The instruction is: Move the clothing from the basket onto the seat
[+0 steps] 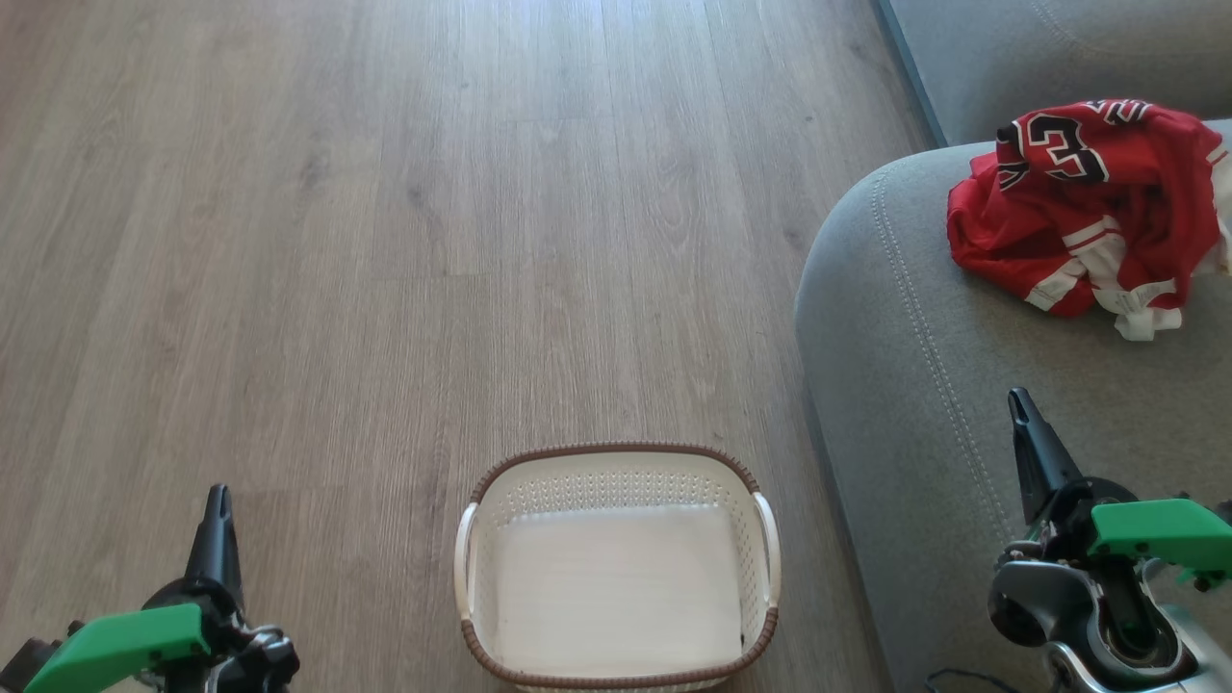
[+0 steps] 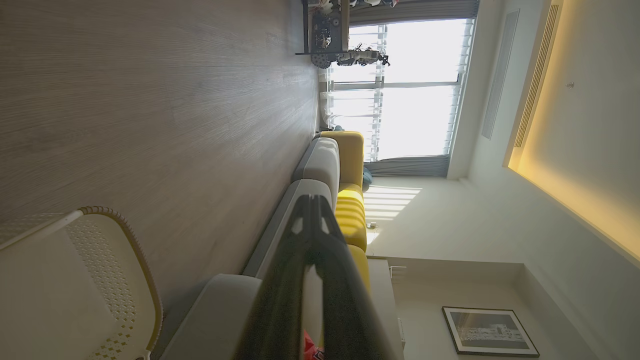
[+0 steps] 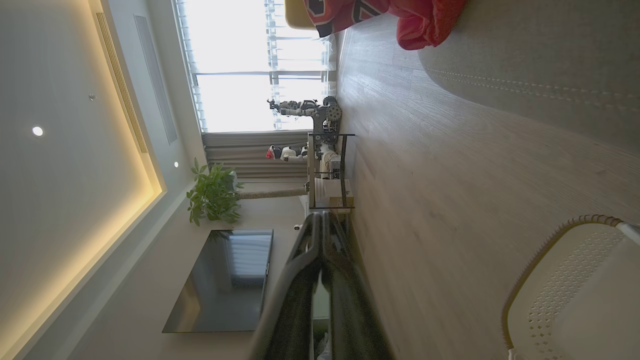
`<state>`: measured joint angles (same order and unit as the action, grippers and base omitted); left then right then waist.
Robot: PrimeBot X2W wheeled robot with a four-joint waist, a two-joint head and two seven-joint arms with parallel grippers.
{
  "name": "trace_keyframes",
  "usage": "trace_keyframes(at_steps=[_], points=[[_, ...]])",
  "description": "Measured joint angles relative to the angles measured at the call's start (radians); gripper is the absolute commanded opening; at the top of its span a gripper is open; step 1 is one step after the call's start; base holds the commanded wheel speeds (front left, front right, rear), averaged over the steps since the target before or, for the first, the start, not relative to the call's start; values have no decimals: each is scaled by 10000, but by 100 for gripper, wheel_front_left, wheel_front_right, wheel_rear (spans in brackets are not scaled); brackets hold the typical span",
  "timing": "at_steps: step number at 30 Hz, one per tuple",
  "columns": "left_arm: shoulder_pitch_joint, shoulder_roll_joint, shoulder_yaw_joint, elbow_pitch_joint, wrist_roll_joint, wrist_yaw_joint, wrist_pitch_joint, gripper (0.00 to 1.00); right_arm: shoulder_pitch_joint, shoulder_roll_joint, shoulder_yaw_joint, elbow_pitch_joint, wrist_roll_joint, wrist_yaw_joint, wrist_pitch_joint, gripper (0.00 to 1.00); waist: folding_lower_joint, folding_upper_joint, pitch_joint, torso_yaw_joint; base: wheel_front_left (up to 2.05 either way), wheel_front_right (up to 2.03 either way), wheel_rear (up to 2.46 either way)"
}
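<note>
Clothing (image 1: 1088, 207) lies on seat (image 1: 905, 385); basket (image 1: 616, 568) holds nothing; left claw (image 1: 218, 505) and right claw (image 1: 1018, 409) pressed together, gripping nothing.

The clothing (image 1: 1088, 207) lies on the seat (image 1: 905, 385) (right of the basket (image 1: 616, 449)).

At the lower left of the head view, the left gripper (image 1: 219, 499) ends in long, matt black fingers (image 1: 214, 556) that taper to a narrow tip. Behind them sits a bright green plastic block (image 1: 115, 647) with slanted faces, beside a dark joint (image 1: 258, 662) with silvery metal parts. At the lower right, the right gripper (image 1: 1018, 399) has the same black tapered shape and a second green block (image 1: 1160, 529), mounted on a rounded silver-grey housing (image 1: 1035, 597). A thin black cable (image 1: 962, 681) curls along the bottom edge beneath it. In both wrist views the fingers look glossy black, with small cut-outs near the tips.
</note>
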<state>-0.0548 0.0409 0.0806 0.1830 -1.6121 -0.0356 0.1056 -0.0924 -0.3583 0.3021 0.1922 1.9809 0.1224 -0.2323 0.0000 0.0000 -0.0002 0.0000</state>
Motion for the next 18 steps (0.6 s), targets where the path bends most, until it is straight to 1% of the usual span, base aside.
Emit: trace_keyframes(at_steps=[18], points=[[0, -2, 2, 0, 0, 0, 0, 0, 0, 0, 2, 0, 0, 0, -2, 0, 0, 0, 0, 0, 0, 0, 0]])
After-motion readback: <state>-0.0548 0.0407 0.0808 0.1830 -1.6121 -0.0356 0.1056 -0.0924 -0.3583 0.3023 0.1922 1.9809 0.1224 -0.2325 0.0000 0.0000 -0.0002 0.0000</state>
